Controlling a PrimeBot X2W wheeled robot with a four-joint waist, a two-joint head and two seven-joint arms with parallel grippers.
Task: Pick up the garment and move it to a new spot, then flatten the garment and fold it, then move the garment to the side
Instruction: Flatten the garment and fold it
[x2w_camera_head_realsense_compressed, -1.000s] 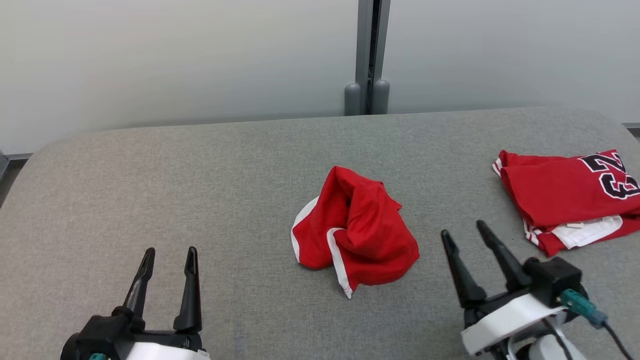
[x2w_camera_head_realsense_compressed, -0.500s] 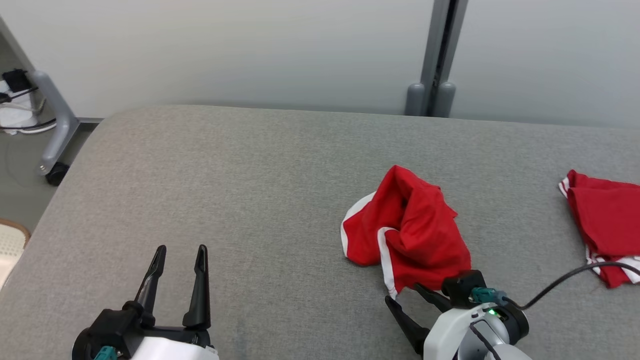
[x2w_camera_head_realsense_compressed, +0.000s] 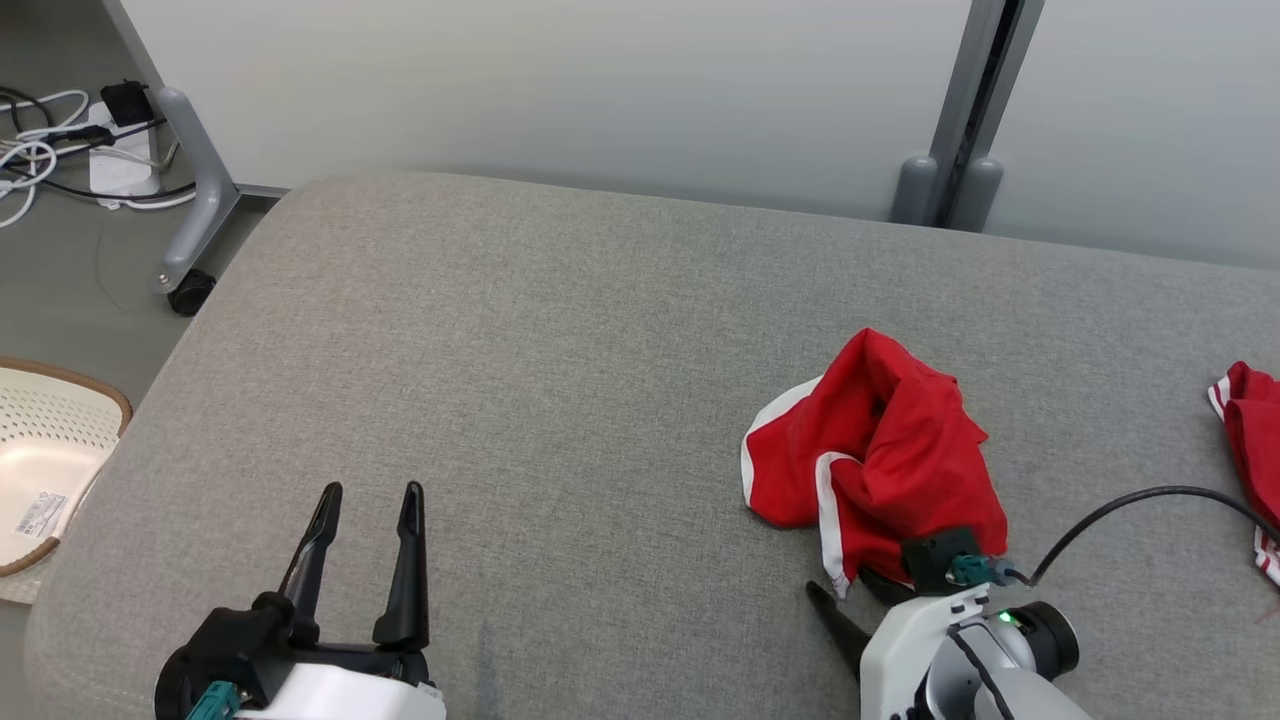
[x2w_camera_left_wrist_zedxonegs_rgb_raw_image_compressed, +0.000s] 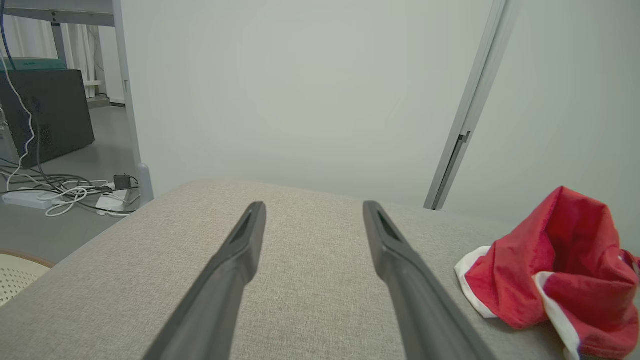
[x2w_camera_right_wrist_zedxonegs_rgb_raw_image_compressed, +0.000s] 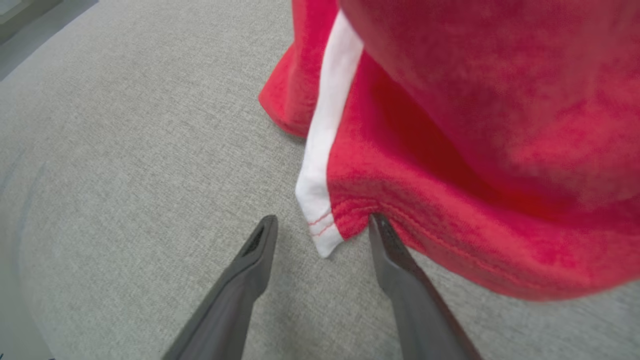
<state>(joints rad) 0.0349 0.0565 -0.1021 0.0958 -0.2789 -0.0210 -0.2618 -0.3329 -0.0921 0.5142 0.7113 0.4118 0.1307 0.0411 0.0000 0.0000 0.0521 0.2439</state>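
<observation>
The garment (x2w_camera_head_realsense_compressed: 880, 460) is a crumpled red piece with white trim, lying on the grey padded table (x2w_camera_head_realsense_compressed: 500, 350) right of centre. My right gripper (x2w_camera_head_realsense_compressed: 855, 600) is at its near edge, open. In the right wrist view the white hem corner (x2w_camera_right_wrist_zedxonegs_rgb_raw_image_compressed: 320, 235) lies between the two fingers of my right gripper (x2w_camera_right_wrist_zedxonegs_rgb_raw_image_compressed: 322, 222), and the right fingertip touches the red hem. My left gripper (x2w_camera_head_realsense_compressed: 371, 492) rests open and empty at the lower left, well away from the garment. The left wrist view has the left gripper (x2w_camera_left_wrist_zedxonegs_rgb_raw_image_compressed: 314, 207) over bare table, with the garment (x2w_camera_left_wrist_zedxonegs_rgb_raw_image_compressed: 560, 270) off to the right.
A second red garment (x2w_camera_head_realsense_compressed: 1250, 430) lies at the table's right edge. A cream perforated basket (x2w_camera_head_realsense_compressed: 40, 450) stands on the floor to the left. Cables and a power strip (x2w_camera_head_realsense_compressed: 60, 140) lie near a wheeled frame leg (x2w_camera_head_realsense_compressed: 190, 200). A grey post (x2w_camera_head_realsense_compressed: 960, 150) stands behind the table.
The head camera has turned left, shifting the whole picture right. My right gripper has moved in from the right to the garment's near hem corner. The left gripper has moved a little and is still open.
</observation>
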